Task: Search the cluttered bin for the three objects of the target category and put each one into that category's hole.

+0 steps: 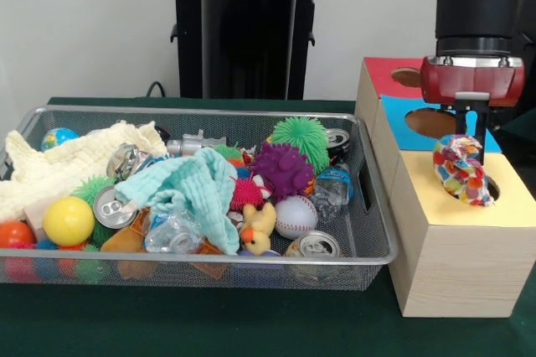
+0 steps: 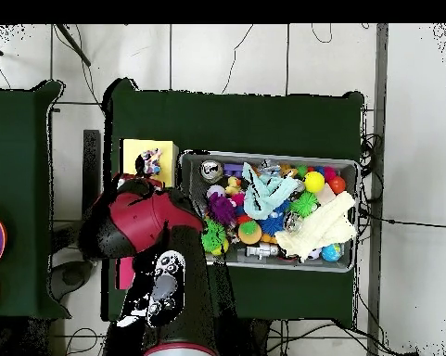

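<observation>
Hanging from the gripper (image 1: 476,141), a confetti-patterned cloth (image 1: 462,169) dangles with its long axis vertical and its lower end at the mouth of the yellow-topped hole (image 1: 494,190), directly beneath the closed fingers that pinch its top, so letting go should be all that remains for it. The cream-yellow knitted cloth (image 1: 59,162) lies in the wire-mesh bin (image 1: 368,244), at the end farthest from the wooden box (image 1: 456,269). No brand, label or writing can be read anywhere.
</observation>
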